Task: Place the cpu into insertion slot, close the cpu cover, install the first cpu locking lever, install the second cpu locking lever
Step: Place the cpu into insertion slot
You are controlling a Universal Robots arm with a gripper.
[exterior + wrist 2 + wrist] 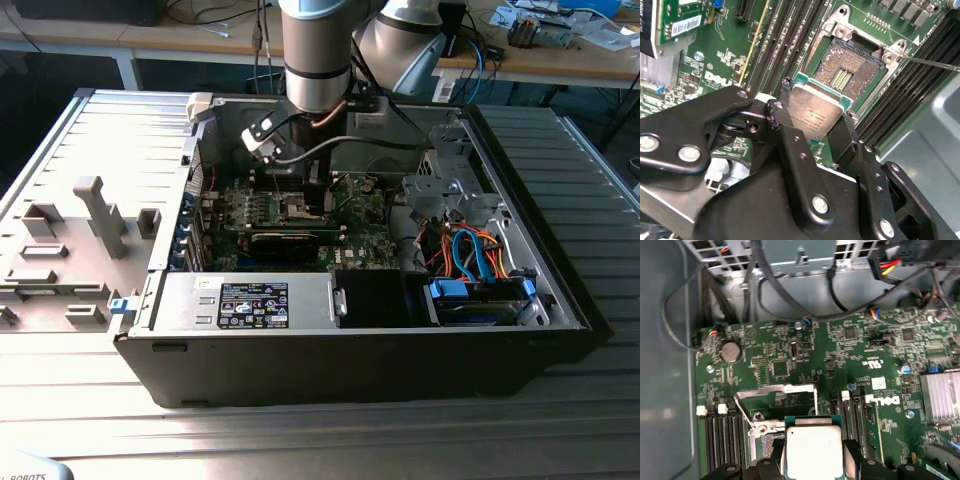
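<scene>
**Around the case: what my cameras show**

I see an open black metal computer case (300,375) lying on a grey ribbed table (300,440). Inside it, a green circuit board (365,235) carries a long black rectangular card (290,243) along its near edge. Blue and orange cables (470,255) bunch at the exterior view's right. A grey moulded fixture tray (60,250) sits outside the case at the exterior view's left. In the first wrist view I pick out a round silver coin battery (731,352) and a finned silver heatsink (942,395).
</scene>
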